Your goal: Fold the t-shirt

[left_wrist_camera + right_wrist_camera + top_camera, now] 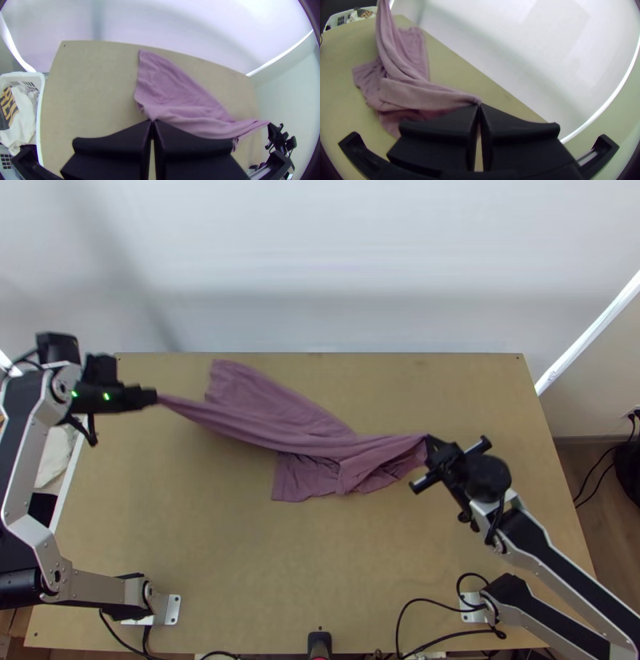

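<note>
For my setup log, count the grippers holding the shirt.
2. The left gripper pinches the shirt near the table's left side; the right gripper pinches it farther right, over the table.

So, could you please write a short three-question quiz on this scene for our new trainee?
1. True or false: the left gripper and the right gripper both hold the t-shirt.
2. Which side of the table is the basket beside, as the robot faces it: A, left; B, right; C, far?
3. In a few words, how does the t-shirt lie?

Key: 1 true; 2 A; 3 bunched, stretched between the grippers.
</note>
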You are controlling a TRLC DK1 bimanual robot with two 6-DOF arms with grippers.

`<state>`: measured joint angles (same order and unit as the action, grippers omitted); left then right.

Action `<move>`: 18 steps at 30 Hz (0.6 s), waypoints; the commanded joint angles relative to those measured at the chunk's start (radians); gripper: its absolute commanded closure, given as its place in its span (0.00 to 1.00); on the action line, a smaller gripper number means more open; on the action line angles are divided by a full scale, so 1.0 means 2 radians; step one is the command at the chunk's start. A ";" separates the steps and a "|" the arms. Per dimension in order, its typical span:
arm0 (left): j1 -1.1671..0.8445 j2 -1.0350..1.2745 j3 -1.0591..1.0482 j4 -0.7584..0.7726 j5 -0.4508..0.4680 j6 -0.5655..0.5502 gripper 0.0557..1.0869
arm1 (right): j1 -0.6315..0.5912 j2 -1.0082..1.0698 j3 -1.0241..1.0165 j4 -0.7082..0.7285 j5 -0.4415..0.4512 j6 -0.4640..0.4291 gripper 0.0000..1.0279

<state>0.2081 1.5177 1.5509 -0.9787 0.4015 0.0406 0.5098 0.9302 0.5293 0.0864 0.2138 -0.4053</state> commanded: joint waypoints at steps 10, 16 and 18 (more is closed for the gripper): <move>0.024 0.032 0.191 -0.017 -0.007 -0.161 0.96 | 0.001 0.025 0.217 -0.139 0.006 0.135 0.97; 0.029 0.036 0.265 -0.015 -0.040 -0.188 0.96 | -0.007 0.067 0.327 -0.187 0.010 0.190 0.97; 0.029 0.033 0.288 -0.011 -0.050 -0.197 0.96 | -0.007 0.076 0.356 -0.187 0.018 0.194 0.97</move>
<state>0.2596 1.5906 2.0415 -1.0073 0.3222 -0.3096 0.5072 1.0584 1.1549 -0.2825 0.2249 -0.0635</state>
